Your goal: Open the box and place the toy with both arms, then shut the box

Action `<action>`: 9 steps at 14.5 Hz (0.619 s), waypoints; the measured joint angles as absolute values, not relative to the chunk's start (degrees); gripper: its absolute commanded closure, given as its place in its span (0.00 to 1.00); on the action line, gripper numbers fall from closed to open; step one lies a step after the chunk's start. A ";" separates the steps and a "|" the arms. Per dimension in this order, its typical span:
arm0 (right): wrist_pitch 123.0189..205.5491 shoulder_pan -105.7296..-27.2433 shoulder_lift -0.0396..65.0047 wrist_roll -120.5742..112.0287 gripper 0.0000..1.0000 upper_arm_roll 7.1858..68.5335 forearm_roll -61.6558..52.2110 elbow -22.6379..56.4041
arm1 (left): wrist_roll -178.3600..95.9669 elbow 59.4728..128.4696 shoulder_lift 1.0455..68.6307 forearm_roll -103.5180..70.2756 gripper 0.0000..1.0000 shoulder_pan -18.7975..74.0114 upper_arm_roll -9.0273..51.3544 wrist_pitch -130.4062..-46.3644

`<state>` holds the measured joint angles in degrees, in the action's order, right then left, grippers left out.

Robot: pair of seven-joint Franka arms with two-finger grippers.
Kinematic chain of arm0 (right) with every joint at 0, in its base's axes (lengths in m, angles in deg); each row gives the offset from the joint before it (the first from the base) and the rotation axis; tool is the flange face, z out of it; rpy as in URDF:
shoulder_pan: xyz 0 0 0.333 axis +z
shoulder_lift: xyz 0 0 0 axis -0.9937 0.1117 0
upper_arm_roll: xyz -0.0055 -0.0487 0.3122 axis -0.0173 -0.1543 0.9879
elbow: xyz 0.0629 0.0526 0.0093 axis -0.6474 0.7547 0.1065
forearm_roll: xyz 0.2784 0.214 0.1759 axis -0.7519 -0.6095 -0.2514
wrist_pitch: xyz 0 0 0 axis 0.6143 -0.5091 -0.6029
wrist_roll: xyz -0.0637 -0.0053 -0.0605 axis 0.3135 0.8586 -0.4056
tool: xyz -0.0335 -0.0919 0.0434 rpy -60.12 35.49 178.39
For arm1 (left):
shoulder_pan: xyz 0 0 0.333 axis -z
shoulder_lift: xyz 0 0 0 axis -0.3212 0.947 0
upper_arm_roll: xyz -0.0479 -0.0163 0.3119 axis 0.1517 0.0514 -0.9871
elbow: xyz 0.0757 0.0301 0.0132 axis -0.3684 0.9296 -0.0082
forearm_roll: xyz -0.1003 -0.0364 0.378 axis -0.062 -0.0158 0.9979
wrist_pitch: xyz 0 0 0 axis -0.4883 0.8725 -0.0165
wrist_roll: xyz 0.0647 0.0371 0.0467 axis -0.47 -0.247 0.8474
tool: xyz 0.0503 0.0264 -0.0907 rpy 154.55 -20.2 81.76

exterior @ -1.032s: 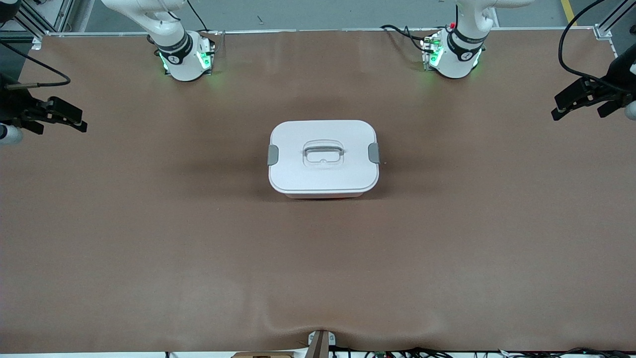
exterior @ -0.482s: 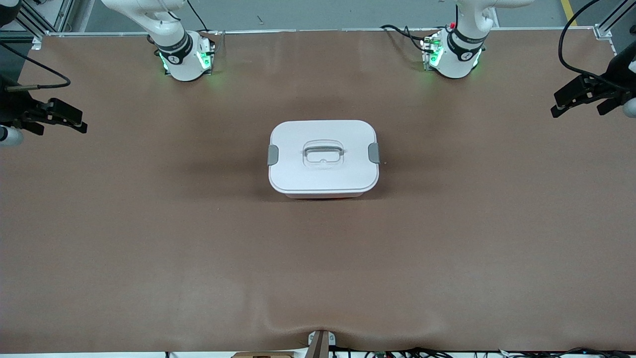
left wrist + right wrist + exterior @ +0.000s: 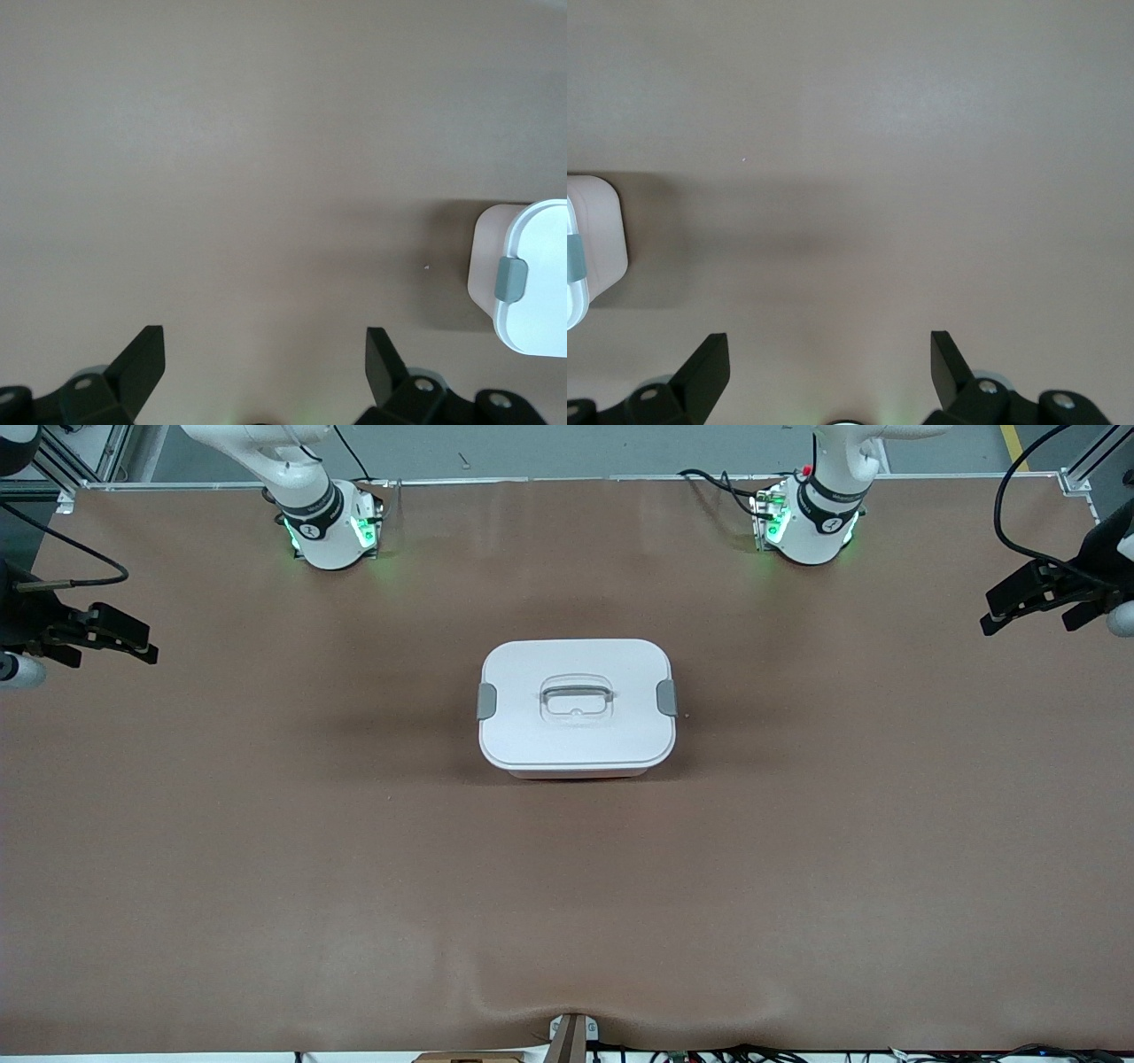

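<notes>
The left gripper hangs high over the left arm's end of the tabletop, fingers spread wide with nothing between them. Over the last second it has barely moved at the edge of the front view. The right gripper hangs over the right arm's end, equally wide open and holding nothing, and it has edged only a touch. Both stand well apart from the box.

The box sits at the middle of the tabletop and has not shifted. Its lid is on and seated flat, handle lying down, with a grey latch at one end and another latch at the other. No toy shows anywhere on the tabletop; whether one lies inside cannot be seen.

That fits two stages: the box closed and waiting to be opened, with the toy out of sight, or the box closed again with the toy inside and the arms drawn back. The near stillness does not settle which.
</notes>
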<state>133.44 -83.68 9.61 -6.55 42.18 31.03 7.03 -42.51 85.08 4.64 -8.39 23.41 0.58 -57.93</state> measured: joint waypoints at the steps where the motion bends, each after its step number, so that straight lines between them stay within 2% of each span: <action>1: 133.44 -83.70 9.61 -6.55 0.00 42.17 31.03 7.04 | -42.51 85.08 4.66 -8.39 0.00 23.41 0.58 -57.93; 9: 134.36 -83.65 9.61 -6.55 0.00 42.23 31.02 7.05 | -42.83 85.08 4.92 -8.39 0.00 23.41 0.47 -57.93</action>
<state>134.36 -83.65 9.61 -6.55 42.23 31.02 7.05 -42.83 85.08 4.92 -8.39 23.41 0.47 -57.93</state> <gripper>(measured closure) 0.000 0.000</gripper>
